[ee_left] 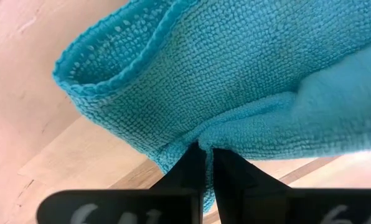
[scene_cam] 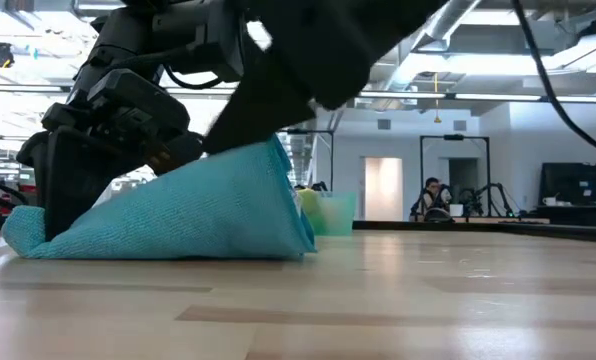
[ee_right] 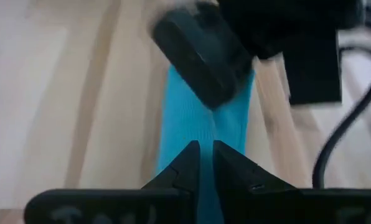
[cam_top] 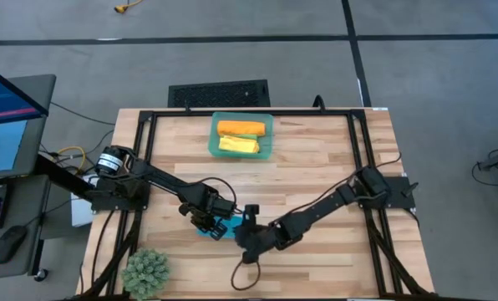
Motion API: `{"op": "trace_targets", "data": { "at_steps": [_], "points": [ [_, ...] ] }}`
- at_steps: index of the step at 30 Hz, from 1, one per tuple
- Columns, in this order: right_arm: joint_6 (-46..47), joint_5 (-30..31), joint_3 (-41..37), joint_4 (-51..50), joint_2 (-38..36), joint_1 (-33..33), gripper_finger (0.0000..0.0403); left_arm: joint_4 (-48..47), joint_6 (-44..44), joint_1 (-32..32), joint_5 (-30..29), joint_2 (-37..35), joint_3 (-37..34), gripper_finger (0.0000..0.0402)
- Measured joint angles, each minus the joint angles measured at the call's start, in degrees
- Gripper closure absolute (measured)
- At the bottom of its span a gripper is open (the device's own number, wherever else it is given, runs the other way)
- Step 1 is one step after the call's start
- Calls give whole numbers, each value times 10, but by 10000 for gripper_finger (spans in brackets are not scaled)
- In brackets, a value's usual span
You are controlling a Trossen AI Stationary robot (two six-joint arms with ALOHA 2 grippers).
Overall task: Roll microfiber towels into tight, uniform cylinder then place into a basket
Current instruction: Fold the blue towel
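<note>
The step in hand was the rolling of the blue towel, which lay bunched on the table at lower centre of the high view, while orange and yellow rolls sat in the basket at upper centre. The left hand pinched a fold of it, fingers pressed together; the right hand was nearly closed on the cloth – whether it truly gripped I could not tell. Next, I judged, both hands needed to draw the cloth taut and turn it evenly – a loose roll would not fit the basket

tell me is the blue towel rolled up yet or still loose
Still loose: the blue towel sits on the table as a slack, tent-like fold, pinched by the shut left gripper. No tight cylinder shows.
</note>
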Motion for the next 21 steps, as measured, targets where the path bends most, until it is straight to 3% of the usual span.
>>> {"op": "trace_targets", "data": {
  "at_steps": [9,21],
  "points": [
    [124,-74,0,-81,0,7,337,0,9,0,0,0,0,394],
    [129,-88,-2,-79,23,13,337,1,17,0,-1,1,0,394]
  ]
}}
